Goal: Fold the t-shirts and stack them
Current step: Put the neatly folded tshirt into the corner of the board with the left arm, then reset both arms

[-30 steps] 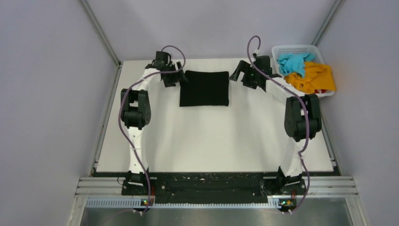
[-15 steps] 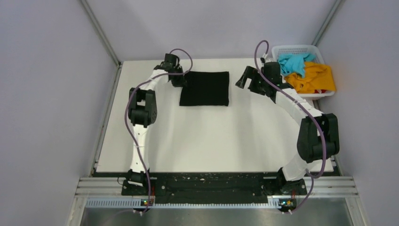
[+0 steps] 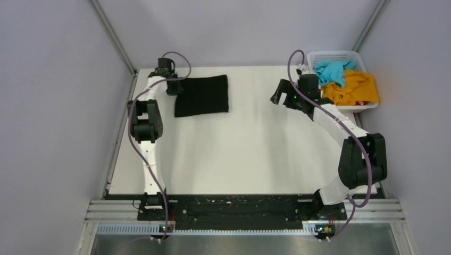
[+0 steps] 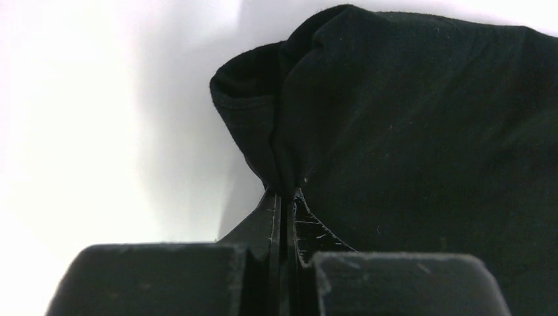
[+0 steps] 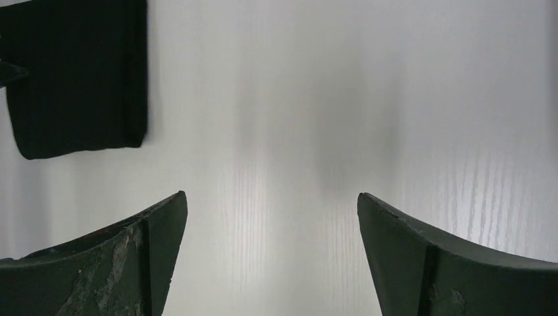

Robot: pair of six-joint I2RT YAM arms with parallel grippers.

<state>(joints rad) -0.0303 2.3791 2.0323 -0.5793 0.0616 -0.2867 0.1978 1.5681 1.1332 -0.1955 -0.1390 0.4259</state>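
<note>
View from the top, black t-shirt (image 3: 202, 95): it is folded into a flat block. It lies on the white table (image 3: 239, 154), close to the far left corner.
View from the top, left gripper (image 3: 173, 86): it sits at the left edge of the black t-shirt and touches the cloth. It is too small here to see how the claw stands.
View from the top, right gripper (image 3: 277, 95): it hangs over bare table on the right side. It is well apart from the black t-shirt and near the white basket (image 3: 336, 53).
View from the top, white basket: it sits at the far right corner of the table. The turquoise t-shirt (image 3: 332, 71) and the orange-yellow t-shirt (image 3: 355, 87) lie crumpled in it. The orange-yellow one spills over the near rim.
Left wrist view, left gripper (image 4: 287, 197): the claw is pressed together. Its two tips pinch a bunched bit of the black t-shirt's edge.
Left wrist view, black t-shirt (image 4: 408, 131): it fills the right side. The cloth puckers where it is pinched, and a rolled hem curls out to the left over the white table (image 4: 99, 131).
Right wrist view, right gripper (image 5: 270, 204): the claw is spread wide. Only bare table (image 5: 329, 99) shows between the two fingers (image 5: 131, 257).
Right wrist view, black t-shirt (image 5: 79, 79): it lies flat in the top left corner, well apart from the fingers.
</note>
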